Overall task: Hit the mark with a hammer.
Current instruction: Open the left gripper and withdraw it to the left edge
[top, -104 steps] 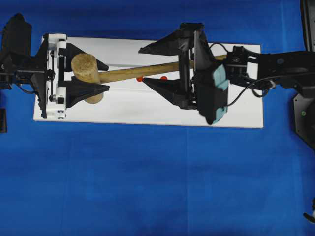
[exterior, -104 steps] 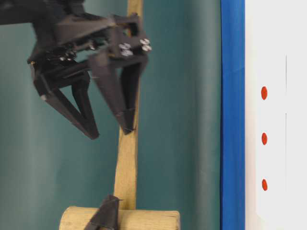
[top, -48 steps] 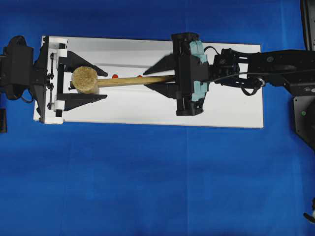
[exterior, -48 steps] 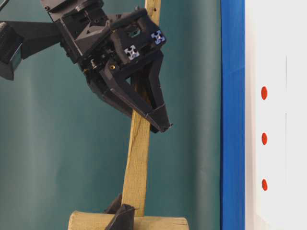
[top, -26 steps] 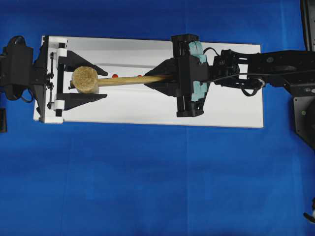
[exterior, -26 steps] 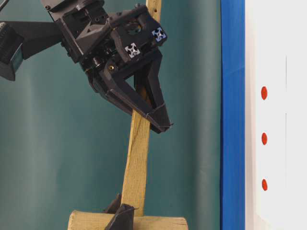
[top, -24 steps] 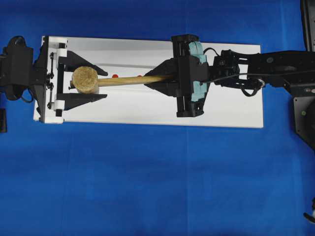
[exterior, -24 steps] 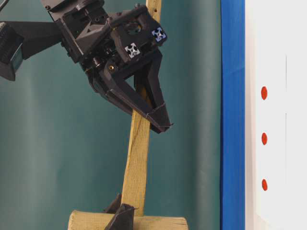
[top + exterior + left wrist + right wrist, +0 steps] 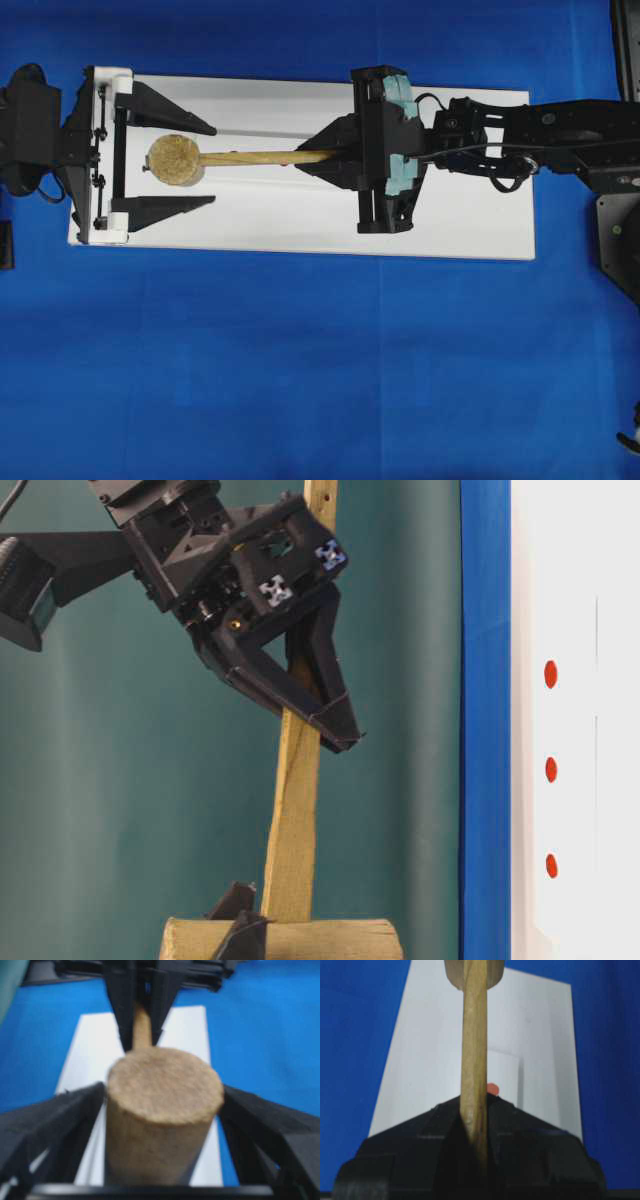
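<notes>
The worktop point(image 9: 300, 380), covered in blue, carries a white board point(image 9: 470, 225) with red marks point(image 9: 550, 769) in a row. Above the board the hammer point(image 9: 250, 157) hangs off the surface, its handle running level from the right toward the left in the overhead view.

What has changed is on the left. Half a second ago the left gripper point(image 9: 160, 151) had its fingers against the hammer's head point(image 9: 162, 1110); now they stand spread wide, one on each side of the head and clear of it. The right gripper point(image 9: 318, 165) is clamped on the handle point(image 9: 474, 1060), as it was a second ago, and now carries the hammer alone.

That reads as a completed handover: the hammer is free to swing. The strike is not yet made; the head is apparently beyond the marks, so the right arm probably must bring it over one before driving it down.
</notes>
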Controlling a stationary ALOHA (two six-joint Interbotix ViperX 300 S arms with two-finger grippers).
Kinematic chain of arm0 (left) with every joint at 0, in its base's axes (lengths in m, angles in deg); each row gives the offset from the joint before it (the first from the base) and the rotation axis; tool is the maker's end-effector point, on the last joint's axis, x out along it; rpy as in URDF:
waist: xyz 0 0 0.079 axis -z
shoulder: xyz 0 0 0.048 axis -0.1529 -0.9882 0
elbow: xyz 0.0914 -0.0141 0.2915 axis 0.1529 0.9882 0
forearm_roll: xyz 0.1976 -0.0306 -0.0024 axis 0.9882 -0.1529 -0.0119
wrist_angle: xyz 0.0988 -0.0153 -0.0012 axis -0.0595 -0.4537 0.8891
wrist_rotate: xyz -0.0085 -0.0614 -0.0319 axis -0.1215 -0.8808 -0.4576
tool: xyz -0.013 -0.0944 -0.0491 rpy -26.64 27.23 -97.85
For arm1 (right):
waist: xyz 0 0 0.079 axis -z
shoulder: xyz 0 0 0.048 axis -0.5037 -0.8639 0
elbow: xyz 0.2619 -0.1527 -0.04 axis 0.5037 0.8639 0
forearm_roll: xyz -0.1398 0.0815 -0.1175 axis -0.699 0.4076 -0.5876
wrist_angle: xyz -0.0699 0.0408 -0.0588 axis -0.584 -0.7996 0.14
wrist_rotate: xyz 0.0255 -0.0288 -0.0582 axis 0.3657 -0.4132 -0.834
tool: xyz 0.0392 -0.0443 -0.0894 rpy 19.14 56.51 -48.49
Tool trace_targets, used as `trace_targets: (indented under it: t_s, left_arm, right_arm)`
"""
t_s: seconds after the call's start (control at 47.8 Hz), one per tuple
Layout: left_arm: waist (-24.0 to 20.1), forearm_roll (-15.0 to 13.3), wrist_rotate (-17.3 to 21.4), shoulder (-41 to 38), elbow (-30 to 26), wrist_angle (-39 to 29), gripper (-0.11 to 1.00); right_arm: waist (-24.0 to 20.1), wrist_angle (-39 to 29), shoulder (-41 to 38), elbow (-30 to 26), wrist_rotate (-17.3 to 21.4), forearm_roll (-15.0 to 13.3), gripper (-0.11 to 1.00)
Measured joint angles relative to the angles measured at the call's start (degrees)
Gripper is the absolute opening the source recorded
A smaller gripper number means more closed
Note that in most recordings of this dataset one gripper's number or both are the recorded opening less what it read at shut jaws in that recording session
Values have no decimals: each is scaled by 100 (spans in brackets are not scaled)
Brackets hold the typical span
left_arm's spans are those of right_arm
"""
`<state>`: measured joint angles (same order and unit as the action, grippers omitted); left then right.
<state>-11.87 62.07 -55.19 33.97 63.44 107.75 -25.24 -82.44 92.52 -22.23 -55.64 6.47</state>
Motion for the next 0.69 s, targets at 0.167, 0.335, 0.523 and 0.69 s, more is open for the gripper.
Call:
trace_targets:
  t_s: [0.167,0.335,0.523,0.69]
  left_arm:
    - [-53,0,0,229,176,-26,89]
    - [-70,-9,9,870,536,-325,89]
    - [-70,0,0,2083,949,-1230,89]
    - [-70,-9,-9,3182,1204,-2171,88]
  right_arm:
    - [-18,0,44,79,114,0,1]
    - [-9,0,167,220,176,9,1]
    - [-18,-9,281,308,255,9,1]
    - [-18,-79,281,325,264,9,1]
